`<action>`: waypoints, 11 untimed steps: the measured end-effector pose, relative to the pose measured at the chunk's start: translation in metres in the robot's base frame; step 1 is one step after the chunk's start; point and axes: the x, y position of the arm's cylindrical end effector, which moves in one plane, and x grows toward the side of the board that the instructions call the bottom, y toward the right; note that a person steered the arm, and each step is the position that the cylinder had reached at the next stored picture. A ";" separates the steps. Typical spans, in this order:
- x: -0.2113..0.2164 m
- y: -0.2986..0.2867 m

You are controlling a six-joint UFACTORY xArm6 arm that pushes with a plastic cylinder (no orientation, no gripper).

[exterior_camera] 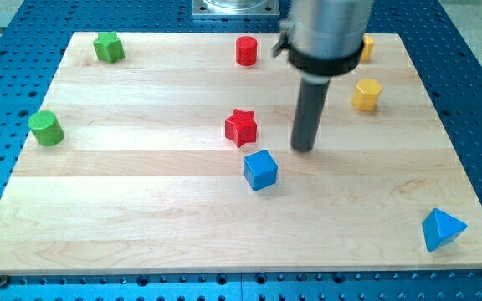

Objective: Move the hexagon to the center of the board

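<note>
The yellow hexagon (366, 94) stands near the board's upper right. My tip (303, 149) rests on the board near its middle, to the left of and below the hexagon, apart from it. The red star (241, 127) lies just left of the tip. The blue cube (260, 170) lies below and left of the tip. Neither touches the tip.
A red cylinder (246, 51) stands at the top middle. A second yellow block (366, 48) is partly hidden behind the arm at the top right. A green star (108, 47) is top left, a green cylinder (46, 128) at the left edge, a blue triangular block (442, 229) bottom right.
</note>
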 end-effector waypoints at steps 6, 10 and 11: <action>-0.075 0.127; -0.029 0.162; -0.051 0.136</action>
